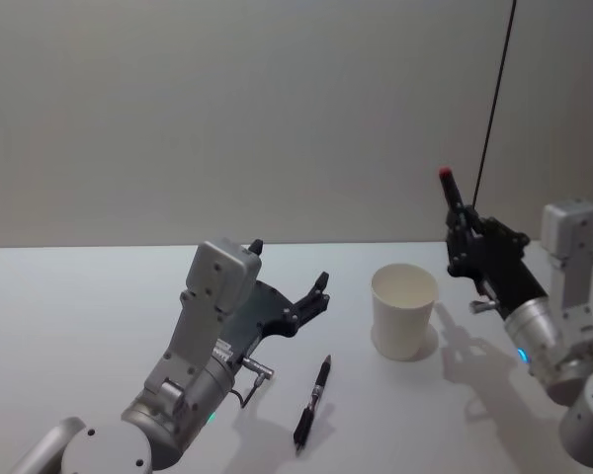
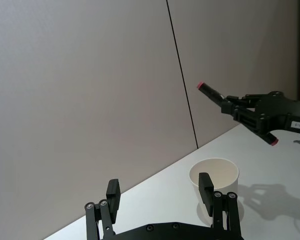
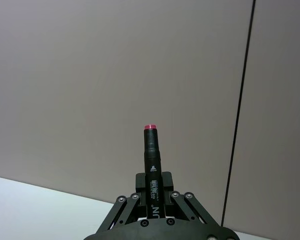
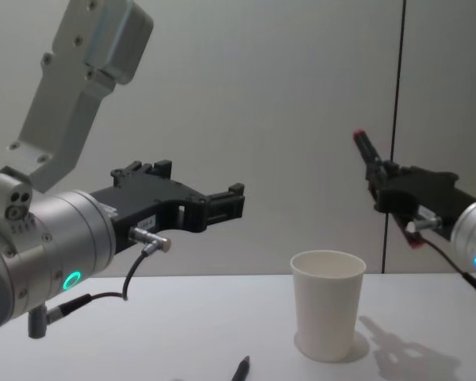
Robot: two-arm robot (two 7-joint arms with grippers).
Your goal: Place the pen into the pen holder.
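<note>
My right gripper (image 1: 465,235) (image 3: 152,196) is shut on a black pen (image 1: 452,199) (image 3: 151,152) (image 4: 368,152) with a red end, held tilted in the air with that end up. It hangs above and to the right of the pen holder (image 1: 403,311) (image 2: 215,176) (image 4: 327,305), a white paper cup standing upright on the table. A second black pen (image 1: 312,403) (image 4: 240,370) lies on the table in front of the cup and to its left. My left gripper (image 1: 290,264) (image 2: 159,185) (image 4: 202,189) is open above the table, left of the cup, holding nothing.
The white table (image 1: 79,316) runs back to a plain grey wall. A thin black vertical line (image 1: 494,94) marks the wall behind my right arm. The cup casts a shadow to its right (image 1: 474,346).
</note>
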